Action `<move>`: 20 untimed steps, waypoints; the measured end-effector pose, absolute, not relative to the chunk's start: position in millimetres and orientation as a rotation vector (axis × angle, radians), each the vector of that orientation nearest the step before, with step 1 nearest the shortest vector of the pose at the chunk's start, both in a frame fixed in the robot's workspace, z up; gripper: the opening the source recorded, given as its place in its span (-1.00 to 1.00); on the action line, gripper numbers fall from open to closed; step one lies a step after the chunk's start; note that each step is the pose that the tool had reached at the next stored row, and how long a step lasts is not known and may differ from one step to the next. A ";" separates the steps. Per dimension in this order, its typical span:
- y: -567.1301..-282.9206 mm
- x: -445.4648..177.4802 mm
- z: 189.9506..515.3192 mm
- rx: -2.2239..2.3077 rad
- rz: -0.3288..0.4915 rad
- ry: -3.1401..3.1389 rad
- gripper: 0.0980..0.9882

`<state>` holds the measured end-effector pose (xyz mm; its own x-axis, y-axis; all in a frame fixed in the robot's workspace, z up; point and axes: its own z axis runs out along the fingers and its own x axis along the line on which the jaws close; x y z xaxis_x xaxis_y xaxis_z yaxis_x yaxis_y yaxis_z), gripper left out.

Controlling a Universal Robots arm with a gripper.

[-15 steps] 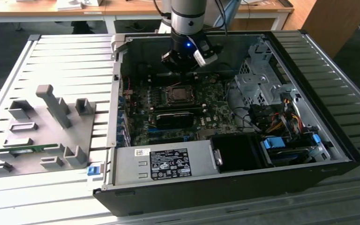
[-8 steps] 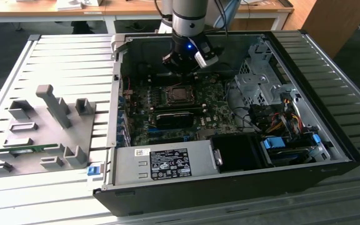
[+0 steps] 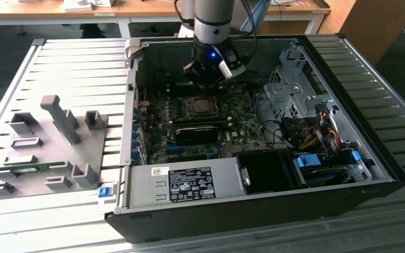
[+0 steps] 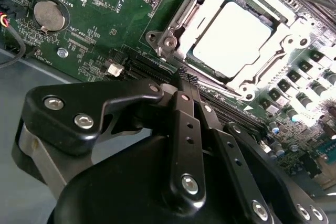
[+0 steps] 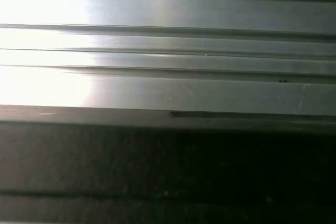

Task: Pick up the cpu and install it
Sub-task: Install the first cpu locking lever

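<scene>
Right now my end effector hangs inside the open computer case, above the motherboard and just beyond the socket as the exterior view shows it. In the second wrist view my end effector has its black fingers pressed together with no gap between them, and nothing is held in them.

The cpu sits in the socket, its shiny silver top flat and level inside the metal frame, bright with reflected light. It lies just past my fingertips and apart from them; they do not touch it. In the exterior view the cpu shows as a small square inside the socket, just beside my end effector, on the side nearer the power supply.

Around the socket, the second wrist view shows the green board with a round coin battery well away from the cpu, on the far side of my fingers from it. In the exterior view the power supply lies along the case edge farthest from my end effector, and a bundle of coloured cables runs near the drive bay.

Beside the case, on the slatted desk, stands a grey fixture plate with grey blocks on it and a long green memory stick lying among them, well apart from the socket.

The first wrist view shows pale metal slats above a dark band.
</scene>
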<state>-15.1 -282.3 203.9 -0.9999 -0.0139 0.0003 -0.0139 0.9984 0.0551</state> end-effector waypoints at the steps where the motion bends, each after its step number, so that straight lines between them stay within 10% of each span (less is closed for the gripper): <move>1: -282.3 -15.0 203.0 0.022 -0.087 -3.140 -0.98; 20: -282.6 -14.4 202.5 0.022 -0.087 -3.139 -0.98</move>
<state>-14.4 -282.6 202.5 -0.9999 -0.0140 0.0005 -0.0140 0.9984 0.0552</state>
